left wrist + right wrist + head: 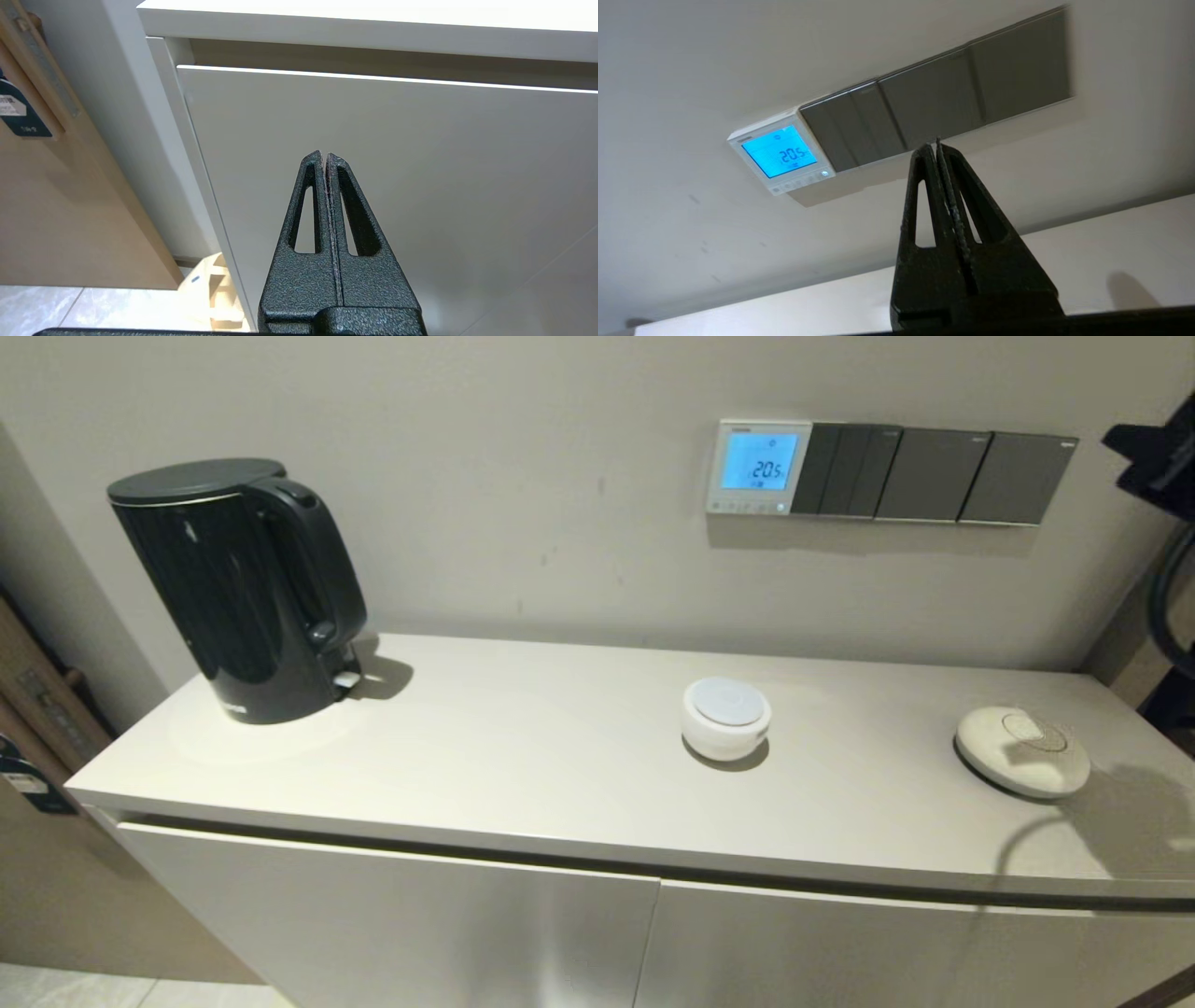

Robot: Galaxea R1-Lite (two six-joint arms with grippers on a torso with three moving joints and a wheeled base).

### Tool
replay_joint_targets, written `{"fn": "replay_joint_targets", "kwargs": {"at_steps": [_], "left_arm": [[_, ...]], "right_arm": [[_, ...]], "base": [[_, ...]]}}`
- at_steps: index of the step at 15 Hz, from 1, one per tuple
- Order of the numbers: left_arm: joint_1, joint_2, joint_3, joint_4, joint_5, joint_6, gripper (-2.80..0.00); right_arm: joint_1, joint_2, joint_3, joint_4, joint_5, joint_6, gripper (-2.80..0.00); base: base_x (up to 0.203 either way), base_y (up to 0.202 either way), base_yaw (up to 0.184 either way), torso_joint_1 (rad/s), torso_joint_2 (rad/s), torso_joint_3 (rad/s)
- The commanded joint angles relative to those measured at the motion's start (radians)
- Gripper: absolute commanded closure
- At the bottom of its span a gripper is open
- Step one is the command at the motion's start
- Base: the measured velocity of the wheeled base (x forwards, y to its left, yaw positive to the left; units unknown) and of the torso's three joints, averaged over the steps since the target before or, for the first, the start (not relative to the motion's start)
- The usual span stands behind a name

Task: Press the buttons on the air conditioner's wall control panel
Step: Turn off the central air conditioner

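Observation:
The air conditioner's wall control panel (758, 467) is a small silver-white square on the wall with a glowing blue screen reading 20.5. The buttons (745, 507) form a row of tiny keys along its lower edge. The panel (781, 153) and its buttons (796, 183) also show in the right wrist view. My right gripper (934, 143) is shut and empty, raised above the counter, apart from the wall, its tips in line with the dark switch plates beside the panel. My left gripper (324, 156) is shut and empty, low in front of the cabinet door.
Dark grey switch plates (934, 474) adjoin the panel on its right. On the counter (523, 756) stand a black kettle (238, 588) at left, a white round device (726, 717) below the panel, and a flat cream disc (1022, 749) at right. Part of my right arm (1153, 457) shows at the right edge.

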Motion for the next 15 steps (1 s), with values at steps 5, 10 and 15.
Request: {"fn": "replay_joint_targets", "kwargs": {"at_steps": [5, 10, 15], "left_arm": [[0.000, 0.000, 0.000, 0.000, 0.000, 0.000, 0.00], [0.000, 0.000, 0.000, 0.000, 0.000, 0.000, 0.00], [0.000, 0.001, 0.000, 0.000, 0.000, 0.000, 0.00]], "right_arm": [[0.084, 0.287, -0.181, -0.048, -0.057, 0.001, 0.00], [0.159, 0.444, -0.297, -0.121, -0.080, -0.035, 0.00], [0.178, 0.563, -0.303, -0.308, -0.117, -0.139, 0.00]], "base": [[0.000, 0.000, 0.000, 0.000, 0.00, 0.000], [0.000, 0.000, 0.000, 0.000, 0.00, 0.000], [0.000, 0.000, 0.000, 0.000, 0.00, 0.000]]}}
